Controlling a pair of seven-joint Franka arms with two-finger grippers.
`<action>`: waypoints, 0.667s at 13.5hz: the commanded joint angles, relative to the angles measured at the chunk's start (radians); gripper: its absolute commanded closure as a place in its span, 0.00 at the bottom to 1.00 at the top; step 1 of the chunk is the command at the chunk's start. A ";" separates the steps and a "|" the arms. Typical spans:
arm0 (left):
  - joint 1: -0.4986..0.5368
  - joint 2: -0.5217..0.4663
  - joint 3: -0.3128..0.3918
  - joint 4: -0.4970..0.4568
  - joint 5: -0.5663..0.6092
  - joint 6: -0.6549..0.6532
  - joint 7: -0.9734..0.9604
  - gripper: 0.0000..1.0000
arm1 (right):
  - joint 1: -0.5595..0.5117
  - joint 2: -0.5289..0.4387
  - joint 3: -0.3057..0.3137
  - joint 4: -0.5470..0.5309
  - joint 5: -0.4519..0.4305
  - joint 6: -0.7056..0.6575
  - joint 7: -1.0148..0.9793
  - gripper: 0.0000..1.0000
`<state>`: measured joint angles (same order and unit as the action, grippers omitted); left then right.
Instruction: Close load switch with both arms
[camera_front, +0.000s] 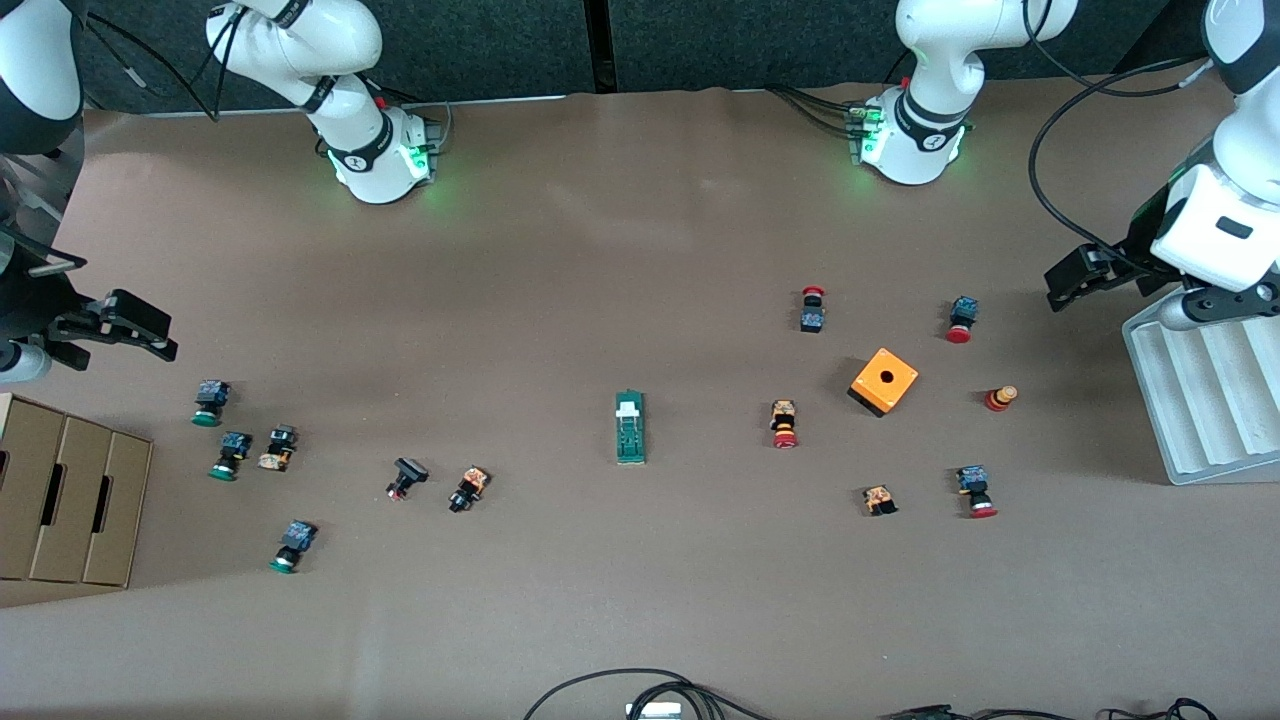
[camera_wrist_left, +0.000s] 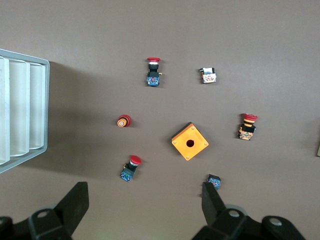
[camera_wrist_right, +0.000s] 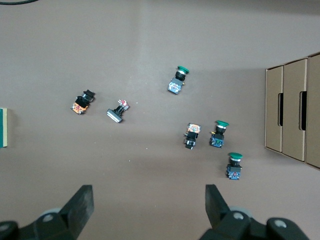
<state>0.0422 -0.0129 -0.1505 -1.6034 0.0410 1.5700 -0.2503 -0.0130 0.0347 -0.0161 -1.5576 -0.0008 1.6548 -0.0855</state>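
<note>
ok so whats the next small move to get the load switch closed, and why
Probably bring both arms in over the load switch. It lies untouched mid-table, while the left gripper hangs open by the grey tray and the right gripper hangs open above the cardboard boxes, each at its own end of the table.

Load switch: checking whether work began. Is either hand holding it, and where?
No. Load switch lies untouched on the table; left hand and right hand are open, empty.
</note>
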 joint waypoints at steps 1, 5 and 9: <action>0.010 -0.015 -0.007 -0.004 0.002 -0.012 0.005 0.00 | -0.002 -0.016 0.004 -0.010 -0.022 -0.009 0.001 0.01; 0.008 -0.015 -0.007 -0.004 0.002 -0.012 0.002 0.00 | -0.002 -0.018 0.004 -0.010 -0.022 -0.027 0.001 0.01; 0.004 0.000 -0.011 0.005 0.002 -0.010 -0.001 0.00 | -0.002 -0.019 0.004 -0.010 -0.022 -0.053 0.003 0.01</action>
<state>0.0419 -0.0127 -0.1529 -1.6033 0.0410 1.5699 -0.2511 -0.0130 0.0332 -0.0161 -1.5582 -0.0008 1.6175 -0.0855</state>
